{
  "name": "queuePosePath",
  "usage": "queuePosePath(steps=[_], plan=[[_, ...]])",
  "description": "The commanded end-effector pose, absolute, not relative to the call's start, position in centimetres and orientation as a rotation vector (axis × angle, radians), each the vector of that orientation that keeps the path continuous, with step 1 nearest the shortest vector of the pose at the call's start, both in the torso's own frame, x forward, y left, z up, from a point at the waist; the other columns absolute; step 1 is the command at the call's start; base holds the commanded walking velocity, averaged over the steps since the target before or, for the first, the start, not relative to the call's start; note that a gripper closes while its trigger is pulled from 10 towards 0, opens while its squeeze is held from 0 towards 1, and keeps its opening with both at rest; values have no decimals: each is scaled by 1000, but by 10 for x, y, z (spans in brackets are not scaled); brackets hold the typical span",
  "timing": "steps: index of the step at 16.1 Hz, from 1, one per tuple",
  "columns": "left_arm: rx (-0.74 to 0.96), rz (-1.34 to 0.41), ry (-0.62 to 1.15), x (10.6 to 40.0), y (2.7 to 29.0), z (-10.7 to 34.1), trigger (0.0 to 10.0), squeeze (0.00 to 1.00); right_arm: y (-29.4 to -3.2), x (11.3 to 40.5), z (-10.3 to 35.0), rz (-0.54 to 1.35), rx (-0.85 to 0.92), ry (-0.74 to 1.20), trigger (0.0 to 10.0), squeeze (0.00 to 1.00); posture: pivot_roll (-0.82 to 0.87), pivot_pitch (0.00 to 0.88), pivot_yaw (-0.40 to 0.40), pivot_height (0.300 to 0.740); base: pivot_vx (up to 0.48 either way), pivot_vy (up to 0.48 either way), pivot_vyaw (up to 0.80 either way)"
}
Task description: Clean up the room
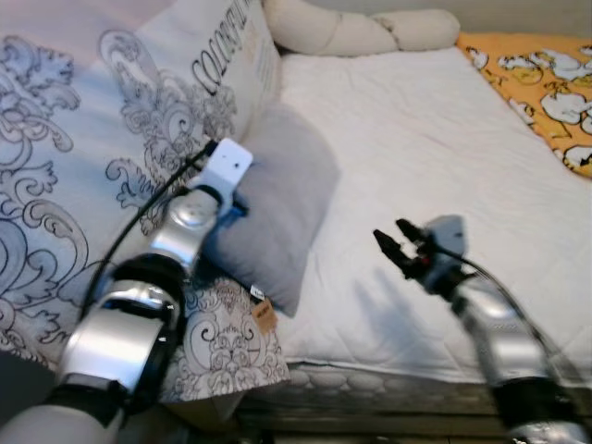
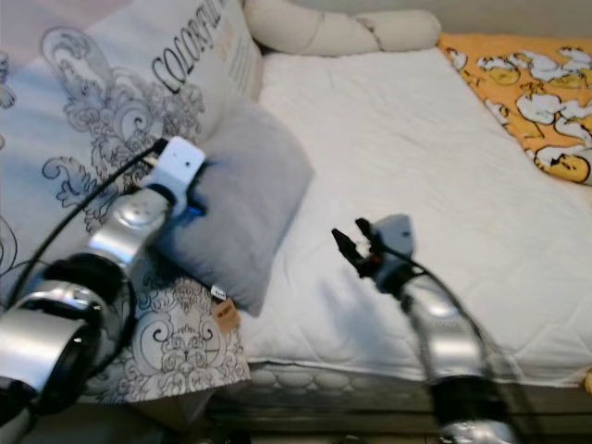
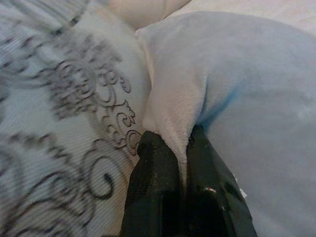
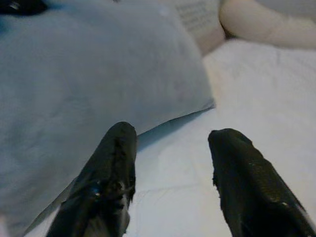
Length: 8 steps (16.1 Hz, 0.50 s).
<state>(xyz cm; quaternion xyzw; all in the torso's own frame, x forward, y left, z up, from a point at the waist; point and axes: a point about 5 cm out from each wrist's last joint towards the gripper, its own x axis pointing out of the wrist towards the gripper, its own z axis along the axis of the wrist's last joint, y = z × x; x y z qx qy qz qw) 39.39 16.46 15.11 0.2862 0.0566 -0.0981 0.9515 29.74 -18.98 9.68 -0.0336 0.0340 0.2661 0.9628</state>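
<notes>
A grey velvet pillow [image 1: 277,199] leans on the left side of the white bed [image 1: 435,166], against a large patterned cushion [image 1: 102,139]. My left gripper [image 3: 181,148] is shut on the grey pillow's [image 3: 237,89] left corner seam, the fabric pinched between its fingers. In the head views that gripper is hidden behind its white wrist block [image 1: 225,166]. My right gripper [image 1: 393,242] hovers open over the sheet, a little to the right of the pillow, fingers [image 4: 106,173] spread and pointing at the pillow [image 4: 89,84].
A cream bolster [image 1: 351,28] lies along the head of the bed. An orange blanket with white ducks [image 1: 546,83] covers the far right corner. A tan tag [image 1: 264,316] hangs from the pillow's lower corner near the mattress edge [image 1: 370,379].
</notes>
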Motion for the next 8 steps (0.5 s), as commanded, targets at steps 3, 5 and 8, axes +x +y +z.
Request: queuePosePath(steps=[3,5,8], plan=[[630,-125,52,394,166,167,10000,0,-194,286,107,702,-106,49,10000,1000,-72,0,77,740,0,0,0],[638,-98,57,390,164,164,10000,0,-193,282,110,765,-86,41,10000,1000,-72,0,76,740,0,0,0],[683,-126,83,386,160,153,10000,0,-193,276,108,798,-76,35,10000,1000,-76,0,74,740,0,0,0]])
